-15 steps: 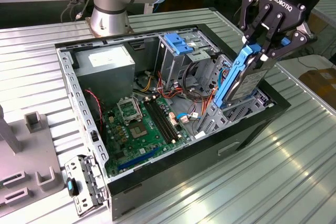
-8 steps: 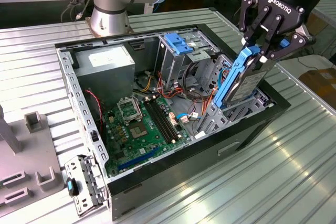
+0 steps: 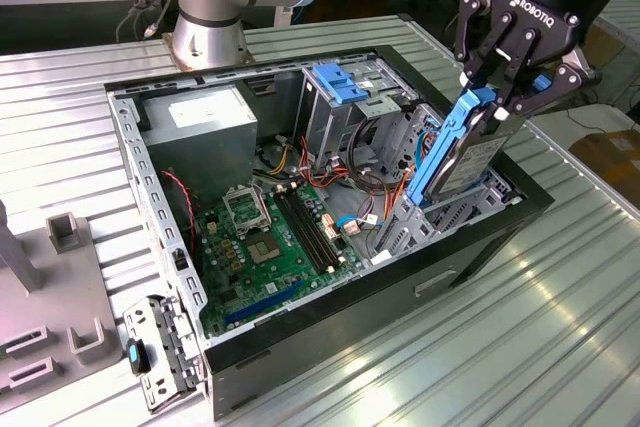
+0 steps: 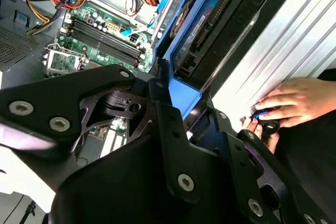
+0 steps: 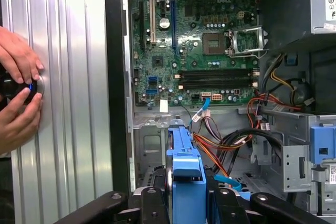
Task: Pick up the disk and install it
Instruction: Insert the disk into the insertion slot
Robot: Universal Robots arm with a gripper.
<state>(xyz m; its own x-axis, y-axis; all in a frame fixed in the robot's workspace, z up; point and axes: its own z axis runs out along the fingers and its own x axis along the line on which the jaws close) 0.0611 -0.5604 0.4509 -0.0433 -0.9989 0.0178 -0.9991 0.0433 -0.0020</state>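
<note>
The disk point(image 3: 462, 155), a grey drive in a bright blue carrier frame, hangs steeply tilted over the drive bay at the end of the open computer case point(image 3: 480, 247) on the exterior view's right. My black gripper point(image 3: 500, 102) is shut on its upper end. The disk's lower end sits down among the grey bay brackets. In the first wrist view the blue carrier point(image 5: 186, 174) runs between my fingers point(image 5: 149, 203). In the second wrist view the disk point(image 4: 202, 30) stretches away from my gripper point(image 4: 181, 103) along the case wall.
Inside the case lie a green motherboard point(image 3: 275, 237), a grey power supply point(image 3: 200, 122), a paler blue bracket point(image 3: 338, 82) and orange and black cables point(image 5: 226, 145). A person's hands point(image 5: 18, 93) hold a dark knob on the ribbed metal table point(image 3: 560, 327). Grey fixtures point(image 3: 70, 232) stand at the exterior view's left.
</note>
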